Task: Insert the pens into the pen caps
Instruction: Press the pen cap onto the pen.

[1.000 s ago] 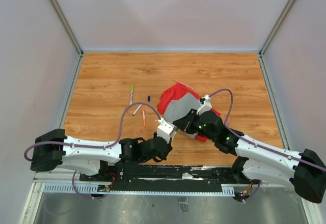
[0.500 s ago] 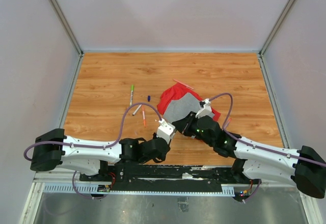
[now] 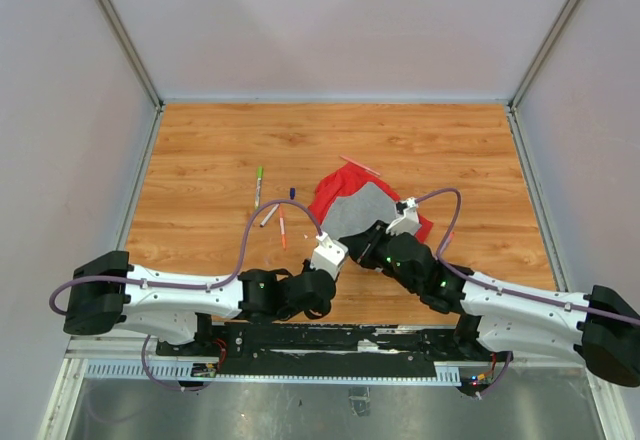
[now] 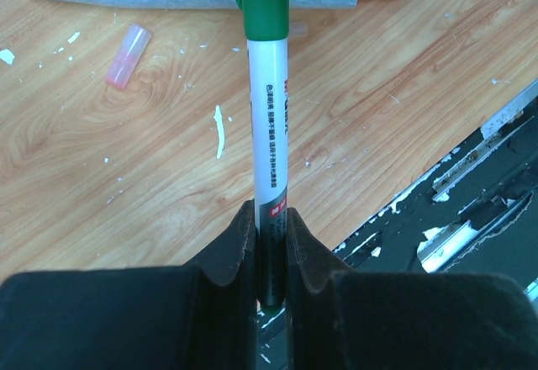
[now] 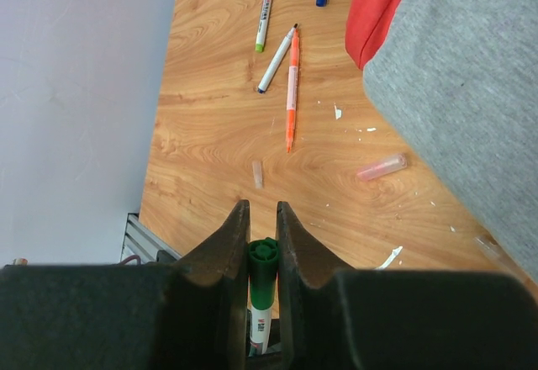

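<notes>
Both arms lie low along the near edge of the counter (image 3: 220,140) and reach inward, meeting at the middle just on the near side of the red-and-grey cloth (image 3: 345,200). The left hand (image 4: 271,248) is clamped on the dark rear end of a green pen (image 4: 269,143), whose white barrel points straight out from the fingers toward the cloth. The right hand (image 5: 261,227) faces it and is closed on the green cap (image 5: 262,256), which sits over the pen's front end. Pen and cap are held above the wood, between the two hands.

To the left of the hands, well apart from them, lie a second green pen (image 3: 258,187), a grey pen (image 3: 269,216) and an orange pen (image 3: 282,228). The grey and orange ones almost touch at their far ends. A blue cap (image 3: 292,193) lies between the pens and the cloth. A pink cap (image 5: 382,166) lies on the boards close to the cloth's near edge. A pink pen (image 3: 360,165) rests at the cloth's far edge.

Bare wood runs from the cloth to the far wall, and along both side walls. The black rail (image 3: 330,340) bounds the near edge beneath the arms.
</notes>
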Controlling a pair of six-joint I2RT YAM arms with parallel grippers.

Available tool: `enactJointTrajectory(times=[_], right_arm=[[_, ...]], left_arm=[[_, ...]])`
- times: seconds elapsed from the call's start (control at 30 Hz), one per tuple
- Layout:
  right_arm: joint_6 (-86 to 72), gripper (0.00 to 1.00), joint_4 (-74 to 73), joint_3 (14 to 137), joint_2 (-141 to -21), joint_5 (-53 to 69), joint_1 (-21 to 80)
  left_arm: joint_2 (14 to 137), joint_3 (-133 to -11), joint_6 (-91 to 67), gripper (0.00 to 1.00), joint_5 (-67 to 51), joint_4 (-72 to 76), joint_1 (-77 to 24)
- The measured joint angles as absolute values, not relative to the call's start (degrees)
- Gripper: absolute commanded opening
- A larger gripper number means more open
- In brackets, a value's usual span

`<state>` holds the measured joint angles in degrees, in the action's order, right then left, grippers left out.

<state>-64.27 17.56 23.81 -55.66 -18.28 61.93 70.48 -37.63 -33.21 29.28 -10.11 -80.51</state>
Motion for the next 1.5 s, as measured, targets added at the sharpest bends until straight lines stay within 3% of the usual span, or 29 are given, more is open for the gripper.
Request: enactJointTrajectory(times=[0.5, 1.5], right_arm=[[-62.3, 0.01, 20.2, 22.1, -53.8, -24.8, 67.3], [-48.2, 0.01, 36.3, 22.0, -47.9, -27.4, 73.6]], left_arm=[[69.8, -38.3, -32.1, 0.01, 27.8, -12.4, -80.8], [55.9, -38.3, -25.7, 0.0, 24.1, -10.1, -80.8]])
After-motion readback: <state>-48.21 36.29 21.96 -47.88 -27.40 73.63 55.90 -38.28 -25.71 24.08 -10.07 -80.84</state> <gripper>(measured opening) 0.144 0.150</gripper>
